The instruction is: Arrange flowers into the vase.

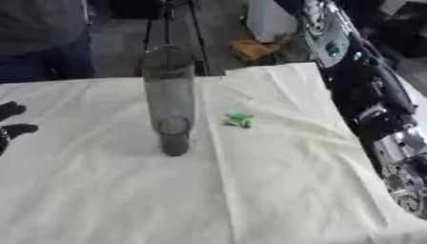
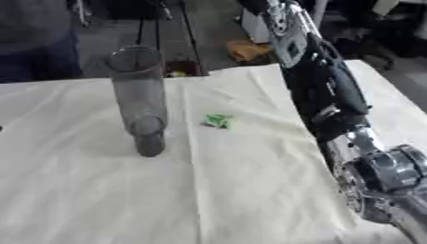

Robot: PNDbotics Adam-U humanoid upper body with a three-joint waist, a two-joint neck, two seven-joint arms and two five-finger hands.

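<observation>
At the left edge of the left eye view, over the far half of the cloth: left hand (image 1: pixel 12 125), black, only finger ends showing, spread and relaxed, holding nothing. To the right of that hand, well apart across bare cloth: vase (image 1: pixel 170 97), tall clear cylinder, upright, nothing visible inside it. Just beyond the vase on its far-from-hand side, near but not touching: small green piece (image 2: pixel 218 121), lying flat, shape not made out. Underlay: cream tablecloth (image 1: pixel 275 190), creased, with a long fold running toward the near edge; its far edge sits just behind the vase. Broad bare cloth lies nearer than the vase and the green piece. Right side: right arm (image 2: pixel 330 95), black with silver joints, running along the cloth's right border; the right hand cannot be seen.
</observation>
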